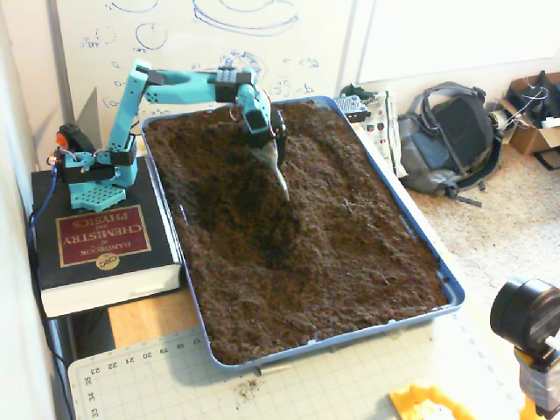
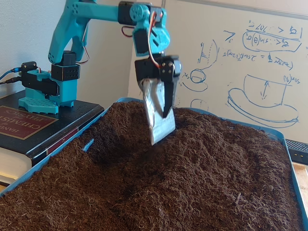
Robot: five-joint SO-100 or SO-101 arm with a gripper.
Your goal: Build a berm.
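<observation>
A blue tray (image 1: 451,293) holds dark brown crumbly soil. The berm (image 1: 337,188) is a low hump running lengthwise through the tray's middle and right. In the other fixed view the berm (image 2: 216,139) rises in front of the gripper. A dug trough (image 1: 254,227) lies to its left. My teal arm's gripper (image 1: 278,171) points down over the berm's left slope, its jaws shut on a silver flat blade (image 2: 160,126). The blade's lower edge sits at the soil surface beside the trough. The gripper also shows in the other fixed view (image 2: 162,115).
The arm's base (image 1: 92,166) stands on a thick book (image 1: 101,254) left of the tray. A cutting mat (image 1: 332,385) lies in front. A camera (image 1: 529,324) stands at lower right. A backpack (image 1: 455,136) lies on the floor. A whiteboard (image 2: 250,57) is behind.
</observation>
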